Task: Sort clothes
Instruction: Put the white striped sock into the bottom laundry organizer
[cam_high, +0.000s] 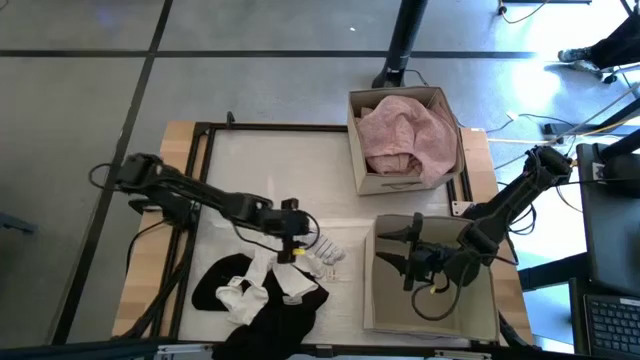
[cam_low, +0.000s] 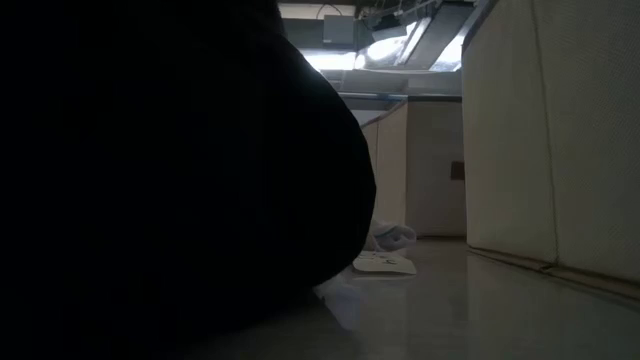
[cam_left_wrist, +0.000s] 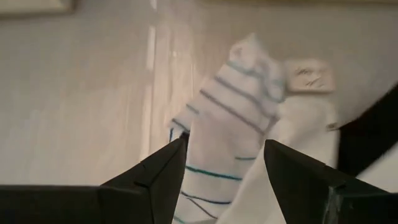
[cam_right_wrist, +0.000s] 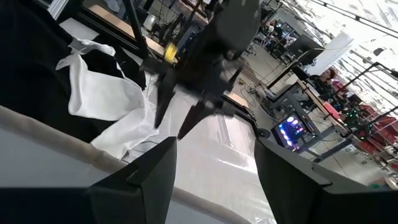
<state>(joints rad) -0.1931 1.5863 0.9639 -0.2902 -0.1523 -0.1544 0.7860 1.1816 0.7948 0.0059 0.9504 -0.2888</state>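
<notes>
My left gripper (cam_high: 300, 248) is open, low over the table's middle. Its fingers (cam_left_wrist: 165, 168) stand on either side of a small white sock with blue stripes (cam_left_wrist: 231, 106), which lies flat on the table among other small white pieces (cam_high: 325, 255). A heap of black garments (cam_high: 290, 310) with white ones (cam_high: 245, 293) on it lies at the near edge; it fills about the left half of the low view (cam_low: 180, 180). A pale pink garment (cam_high: 405, 135) lies in the far box. My right gripper (cam_high: 405, 265) is open and empty above the near right box. The plaid shirt and the navy piece are out of view.
Two tan cardboard boxes stand on the right: the far one (cam_high: 357, 150) with the pink garment, and the near one (cam_high: 370, 285), whose wall shows in the low view (cam_low: 540, 130). A black frame (cam_high: 205, 180) runs round the table. Bare tabletop lies at the far left.
</notes>
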